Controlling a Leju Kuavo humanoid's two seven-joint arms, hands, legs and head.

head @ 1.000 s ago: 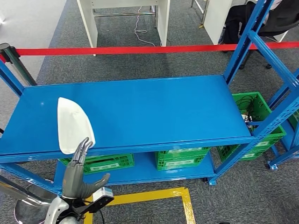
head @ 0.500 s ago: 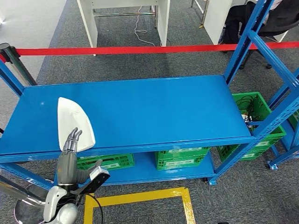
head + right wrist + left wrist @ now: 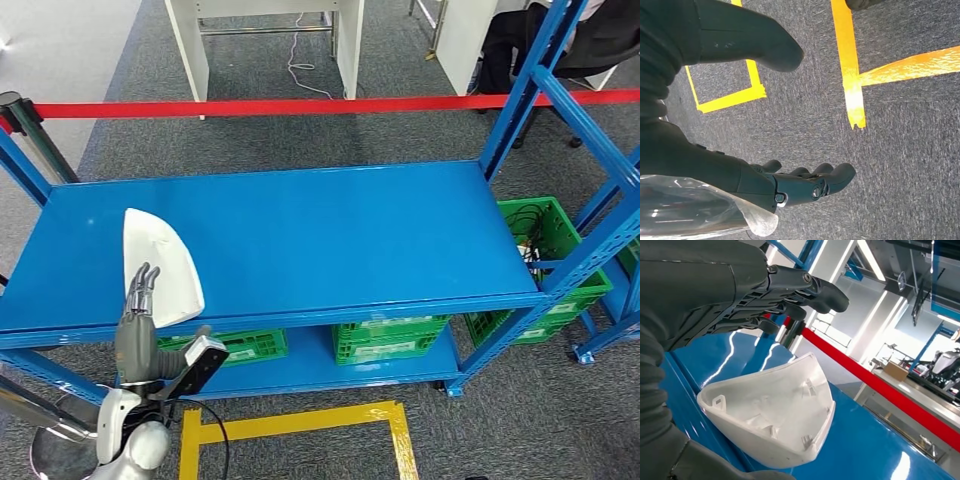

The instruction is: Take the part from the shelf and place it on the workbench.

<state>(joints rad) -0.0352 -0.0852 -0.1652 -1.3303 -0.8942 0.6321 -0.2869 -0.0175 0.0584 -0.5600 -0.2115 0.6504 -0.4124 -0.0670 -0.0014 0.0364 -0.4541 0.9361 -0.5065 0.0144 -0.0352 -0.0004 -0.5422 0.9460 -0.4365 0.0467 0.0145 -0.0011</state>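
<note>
The white part point(image 3: 160, 262) lies hollow side up at the left front of the blue shelf point(image 3: 317, 230), its broad end near the front edge; the left hand point(image 3: 137, 325) reaches up over that end — fingers point(image 3: 140, 283) stretched out and apart above the part, thumb below, gripping nothing; whether they touch the part I cannot tell. The right hand point(image 3: 806, 184) hangs over grey carpet point(image 3: 904, 150) marked with yellow tape point(image 3: 851, 65) — fingers extended, nothing in them. Green crates point(image 3: 385, 338) sit on the lower shelf; a red barrier tape point(image 3: 302, 105) runs behind.
</note>
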